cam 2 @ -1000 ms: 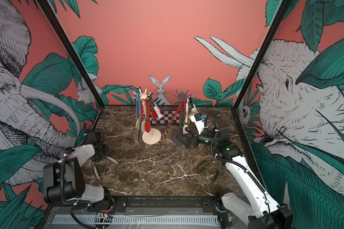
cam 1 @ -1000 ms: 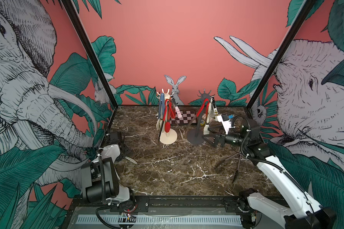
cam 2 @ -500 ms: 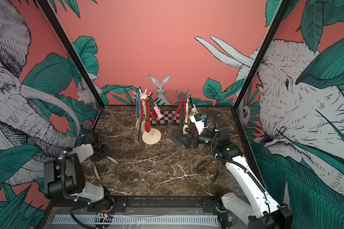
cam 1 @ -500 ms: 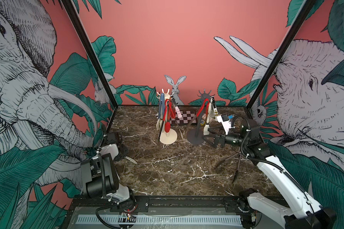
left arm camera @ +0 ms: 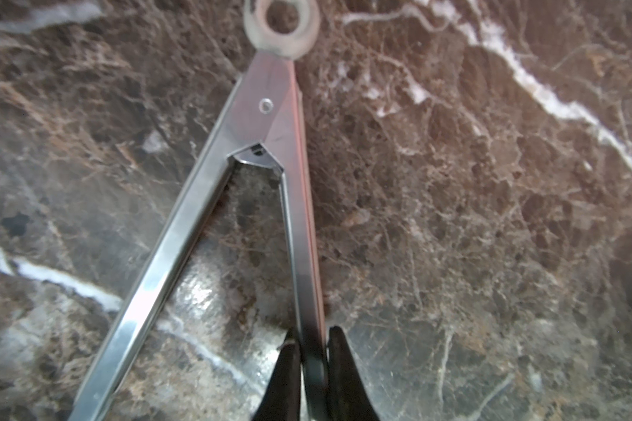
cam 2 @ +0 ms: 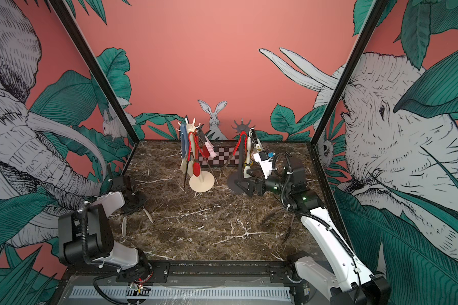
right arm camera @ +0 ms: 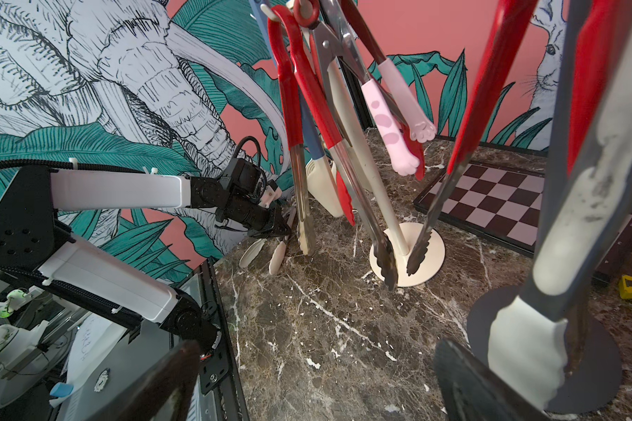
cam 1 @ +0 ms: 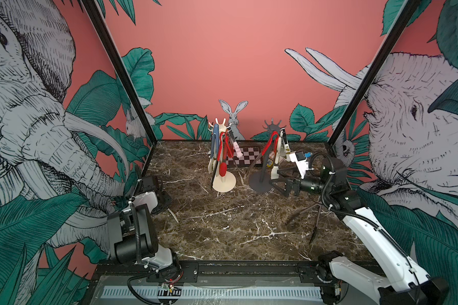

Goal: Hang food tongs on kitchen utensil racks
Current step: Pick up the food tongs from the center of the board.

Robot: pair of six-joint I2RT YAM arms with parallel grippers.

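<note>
Showing what top views hide, wrist cam: left gripper [left arm camera: 311, 337] pinching steel tongs [left arm camera: 260, 109]; right gripper [cam 1: 275, 177] agape.

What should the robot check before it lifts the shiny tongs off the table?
1. Left gripper pinching the metal tongs: ok, on one arm only.
2. Tongs' hanging ring uncovered: ok.
3. Bare prongs atop the cream rack: ok.
4. Right gripper out of the way: ok, open beside the dark grey rack.
5. Grip firm enough to lift: cannot tell.
</note>
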